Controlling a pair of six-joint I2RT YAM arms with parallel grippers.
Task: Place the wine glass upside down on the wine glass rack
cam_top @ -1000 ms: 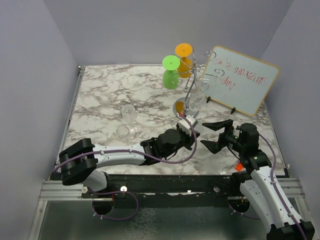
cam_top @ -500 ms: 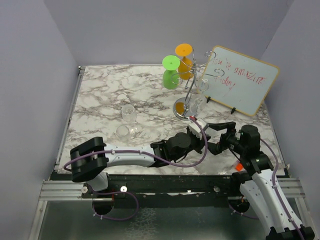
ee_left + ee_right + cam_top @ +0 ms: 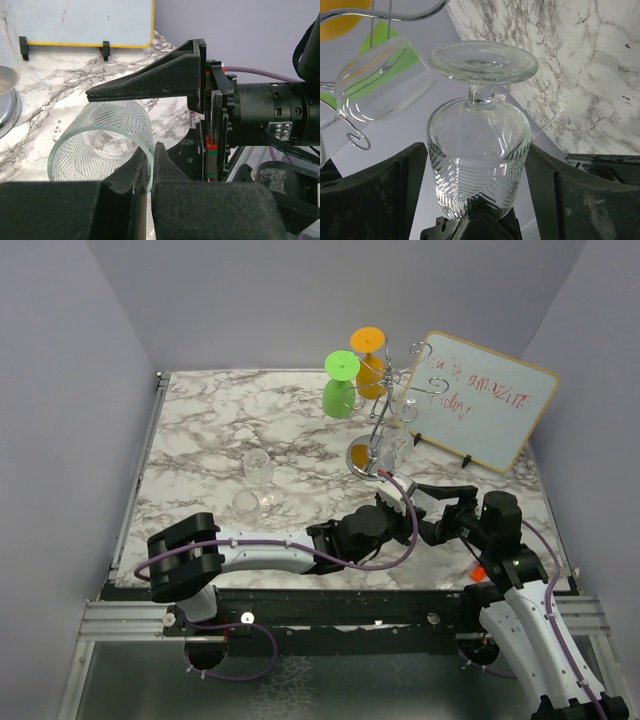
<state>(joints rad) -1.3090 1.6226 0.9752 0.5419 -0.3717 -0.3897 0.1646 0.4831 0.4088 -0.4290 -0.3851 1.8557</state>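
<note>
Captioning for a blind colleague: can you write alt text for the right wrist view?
A clear ribbed wine glass, foot up, sits between the wide jaws of the right gripper; whether they touch it is unclear. The left gripper pinches its lower rim. A second clear glass shows upper left, marble table right.

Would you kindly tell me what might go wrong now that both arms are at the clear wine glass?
The left hand pinches only the rim of the wine glass, so the smooth glass could slip or tilt. The right hand flanks the bowl, but a firm grip isn't evident. If the left lets go early, the glass may fall onto the table.
</note>
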